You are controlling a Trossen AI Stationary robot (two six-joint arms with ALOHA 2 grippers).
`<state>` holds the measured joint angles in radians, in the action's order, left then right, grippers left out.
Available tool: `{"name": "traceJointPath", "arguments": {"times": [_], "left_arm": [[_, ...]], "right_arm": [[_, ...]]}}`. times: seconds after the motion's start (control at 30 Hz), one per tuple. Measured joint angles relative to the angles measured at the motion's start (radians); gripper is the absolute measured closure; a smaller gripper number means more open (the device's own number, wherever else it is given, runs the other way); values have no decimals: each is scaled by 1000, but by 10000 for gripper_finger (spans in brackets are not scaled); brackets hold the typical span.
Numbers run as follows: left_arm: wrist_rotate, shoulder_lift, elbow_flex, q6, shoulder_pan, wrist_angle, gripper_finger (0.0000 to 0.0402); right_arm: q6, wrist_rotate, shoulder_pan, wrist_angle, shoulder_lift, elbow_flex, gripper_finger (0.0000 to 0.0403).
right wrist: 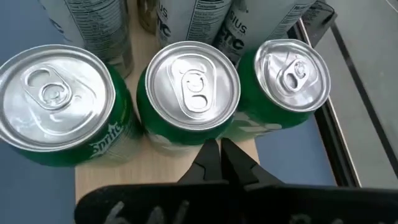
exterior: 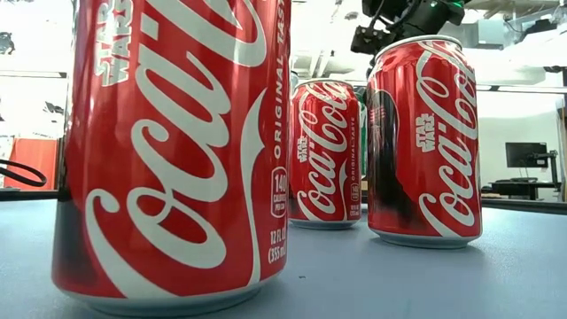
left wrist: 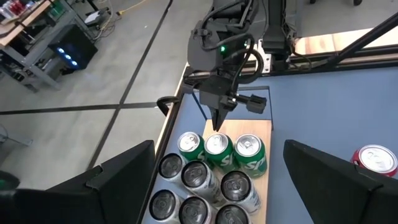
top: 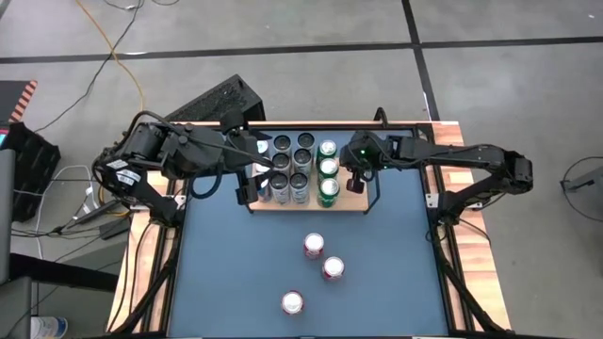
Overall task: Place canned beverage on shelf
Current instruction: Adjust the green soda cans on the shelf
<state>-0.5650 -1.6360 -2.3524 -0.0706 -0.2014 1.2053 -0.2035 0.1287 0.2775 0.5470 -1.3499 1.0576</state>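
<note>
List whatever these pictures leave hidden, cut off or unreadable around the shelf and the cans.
- Low view: the shelf is fully hidden behind the three red cans; the nearest is cut off by the top edge.
- High view: the left hand and the left arm cover the shelf's left end.
- Right wrist view: the silver cans' tops are cut off; the shut right hand hides the board in front of the green cans.

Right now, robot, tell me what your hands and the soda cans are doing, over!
Right gripper shut, empty, beside green cans on shelf. Left gripper open, waiting by silver cans. Three red cans on table, nothing blocking.
</note>
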Motion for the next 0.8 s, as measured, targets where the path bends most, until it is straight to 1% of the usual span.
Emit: {"name": "traceJointPath", "arguments": {"times": [0.23, 0.37, 0.5, 0.67, 0.8], "left_arm": [[0, 0, 0, -1, 0, 0, 58], [0, 0, 0, -3, 0, 1, 58], [0, 0, 0, -3, 0, 17, 58], [0, 0, 0, -3, 0, 19, 58], [0, 0, 0, -5, 0, 19, 58]], "right_arm": [[1, -17, 0, -31, -26, 2, 402], [4, -17, 0, -15, -28, 1, 402], [46, -11, -4, 70, -19, 0, 402], [123, -11, -66, 128, 9, 0, 403], [162, 1, -145, 122, 9, 0, 403]]}}
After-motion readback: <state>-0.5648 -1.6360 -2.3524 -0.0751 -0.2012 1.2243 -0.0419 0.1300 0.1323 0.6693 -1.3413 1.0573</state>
